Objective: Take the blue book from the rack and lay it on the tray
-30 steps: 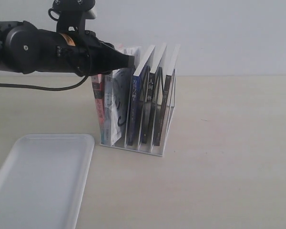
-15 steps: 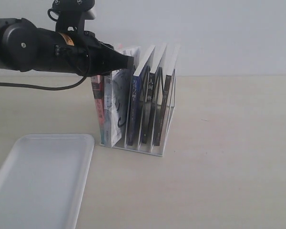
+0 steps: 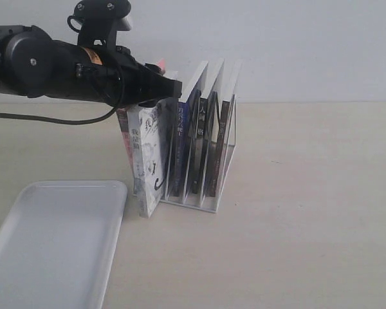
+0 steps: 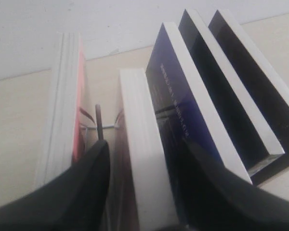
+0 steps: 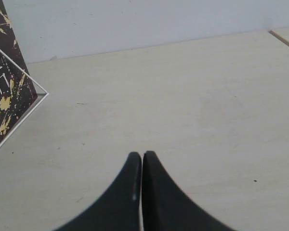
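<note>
A: Where is the blue book (image 3: 182, 147)?

B: Upright in the rack (image 3: 199, 161), beside the white-grey book (image 3: 148, 158) that my left gripper (image 4: 144, 163) straddles. My 2 left fingers (image 4: 86, 192) sit on either side of that white-grey book's top edge; I cannot tell whether they press it. That book tilts, its foot off the rack base on the table (image 3: 296, 212).

A: And the tray (image 3: 51, 244)?

B: Flat, near the rack's left. My right gripper (image 5: 142, 159) is closed on nothing.

white-grey book (image 3: 148, 158) pulled forward out of rack (image 3: 209, 193), tilted
</note>
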`<state>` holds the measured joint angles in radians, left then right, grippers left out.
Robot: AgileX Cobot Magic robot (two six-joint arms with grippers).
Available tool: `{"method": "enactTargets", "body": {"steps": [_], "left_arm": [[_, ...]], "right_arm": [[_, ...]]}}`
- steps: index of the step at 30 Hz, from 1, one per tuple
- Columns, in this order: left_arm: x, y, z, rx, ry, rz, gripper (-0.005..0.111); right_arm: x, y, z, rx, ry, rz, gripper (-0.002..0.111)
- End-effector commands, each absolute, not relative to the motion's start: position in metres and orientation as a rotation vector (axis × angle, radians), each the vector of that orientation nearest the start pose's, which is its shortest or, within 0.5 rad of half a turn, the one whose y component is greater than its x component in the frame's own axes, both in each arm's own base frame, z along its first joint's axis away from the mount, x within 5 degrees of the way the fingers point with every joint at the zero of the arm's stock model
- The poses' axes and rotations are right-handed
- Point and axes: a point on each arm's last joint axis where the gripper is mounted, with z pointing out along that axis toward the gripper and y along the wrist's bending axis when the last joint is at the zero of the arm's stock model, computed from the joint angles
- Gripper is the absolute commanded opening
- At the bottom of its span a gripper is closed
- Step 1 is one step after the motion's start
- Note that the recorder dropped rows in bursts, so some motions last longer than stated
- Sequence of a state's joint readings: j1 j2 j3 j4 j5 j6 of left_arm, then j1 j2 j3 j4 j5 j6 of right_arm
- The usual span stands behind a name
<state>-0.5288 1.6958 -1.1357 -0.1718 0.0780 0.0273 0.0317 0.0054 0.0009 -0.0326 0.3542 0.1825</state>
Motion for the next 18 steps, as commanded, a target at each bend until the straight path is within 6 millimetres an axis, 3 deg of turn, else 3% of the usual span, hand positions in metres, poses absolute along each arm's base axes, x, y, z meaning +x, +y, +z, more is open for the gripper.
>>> {"method": "enactTargets", "body": {"steps": [1, 8, 18], "left_arm": [[0.329, -0.196, 0.252, 0.417, 2.161, -0.419, 0.045], [0.321, -0.191, 0.272, 0.466, 2.117, -0.394, 0.045], [0.291, -0.174, 0.321, 0.56, 2.049, -0.359, 0.045]], "right_arm": [[0.053, 0.0, 0.182, 0.114, 1.831, 0.112, 0.0], [0.053, 0.0, 0.182, 0.114, 1.831, 0.112, 0.0], [0.053, 0.0, 0.182, 0.114, 1.831, 0.112, 0.0]]}}
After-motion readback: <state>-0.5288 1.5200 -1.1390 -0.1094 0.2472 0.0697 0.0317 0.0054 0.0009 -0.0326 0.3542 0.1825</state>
